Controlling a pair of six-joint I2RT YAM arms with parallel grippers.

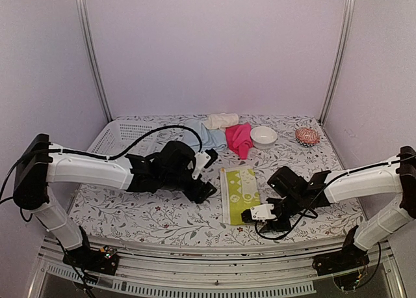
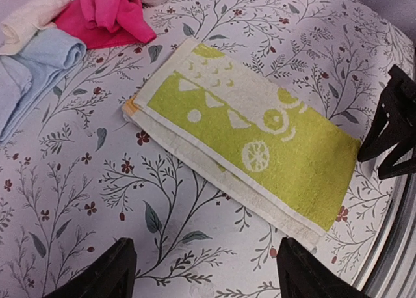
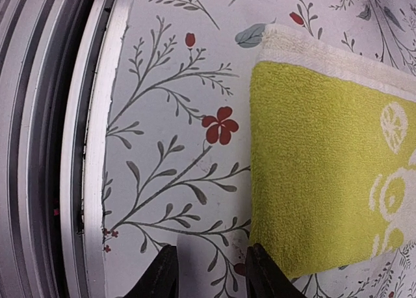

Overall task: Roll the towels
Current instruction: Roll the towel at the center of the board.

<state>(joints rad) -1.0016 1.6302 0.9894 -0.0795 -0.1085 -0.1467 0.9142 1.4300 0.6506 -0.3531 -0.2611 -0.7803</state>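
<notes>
A yellow-green towel [image 1: 239, 192] with a white pattern lies folded flat in the middle of the table [image 2: 260, 135]. My left gripper [image 2: 208, 280] hovers open just off its long side, with only tablecloth between the fingers. My right gripper [image 3: 211, 280] is low at the towel's near short end [image 3: 312, 168]. Its jaws are narrowly open with nothing between them, and one finger [image 3: 263, 275] is at the towel's corner. At the back lie a hot pink towel [image 1: 239, 139], a light blue towel [image 1: 207, 135] and a cream towel [image 1: 222, 120].
A white bowl [image 1: 263, 136] and a red-and-white bowl [image 1: 307, 136] stand at the back right. A white basket [image 1: 120, 136] is at the back left. The table's metal rim [image 3: 84, 148] runs close beside my right gripper.
</notes>
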